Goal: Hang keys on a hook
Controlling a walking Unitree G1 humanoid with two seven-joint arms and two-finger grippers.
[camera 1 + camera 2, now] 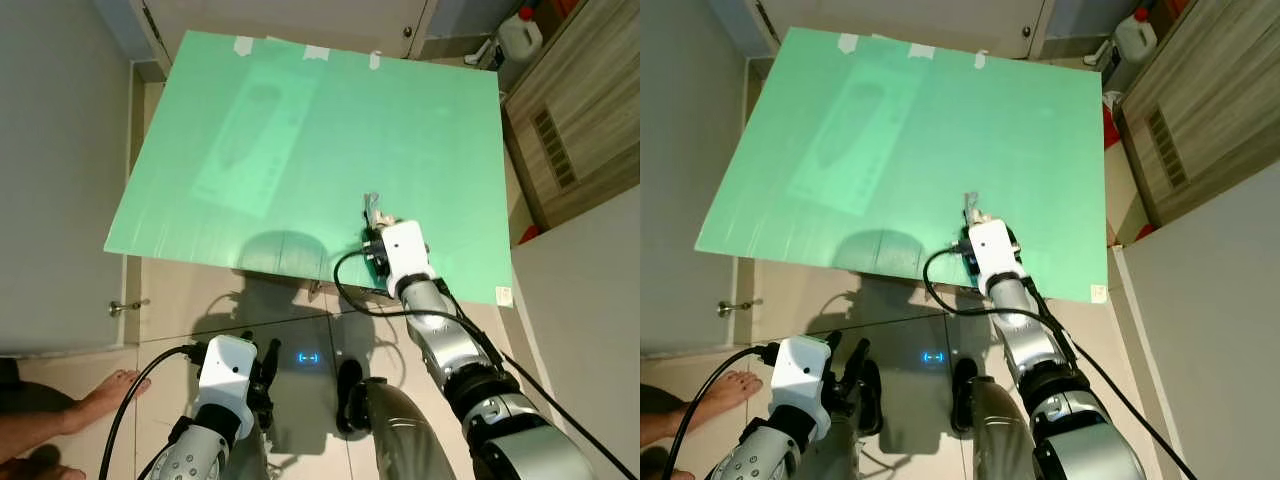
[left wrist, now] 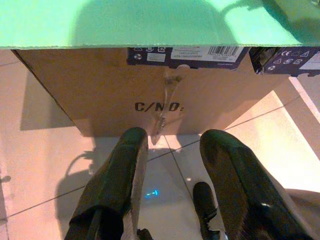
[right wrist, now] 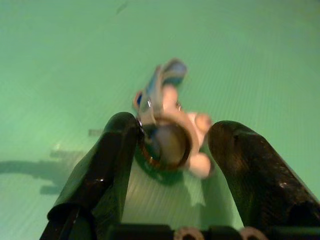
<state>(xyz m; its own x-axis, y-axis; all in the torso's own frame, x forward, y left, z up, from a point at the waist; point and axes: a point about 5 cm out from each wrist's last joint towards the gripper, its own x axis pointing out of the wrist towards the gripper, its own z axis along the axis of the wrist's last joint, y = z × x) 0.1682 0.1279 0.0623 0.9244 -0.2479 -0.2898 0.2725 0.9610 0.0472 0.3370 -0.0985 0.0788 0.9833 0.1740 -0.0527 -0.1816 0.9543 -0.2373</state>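
A bunch of keys (image 3: pixel 162 132) with a metal ring, a blue tag and a pale plush charm lies on the green board (image 1: pixel 300 130). My right gripper (image 3: pixel 175 131) is stretched over the board's near right part, open, with one finger on either side of the keys. The ring touches one finger (image 3: pixel 117 150). From the head, the keys (image 1: pixel 371 207) peek out just beyond the right wrist (image 1: pixel 402 250). My left gripper (image 2: pixel 172 145) hangs low and open, facing a cardboard box (image 2: pixel 100 85) under the board. A clear hook-like plastic piece (image 2: pixel 167 100) is stuck to the box's front.
The board rests tilted on the box over a tiled floor (image 1: pixel 180 290). A person's bare foot (image 1: pixel 100 395) is at the lower left. A wooden cabinet (image 1: pixel 570 120) and a white jug (image 1: pixel 520 35) stand at the right; a door handle (image 1: pixel 125 307) is at the left.
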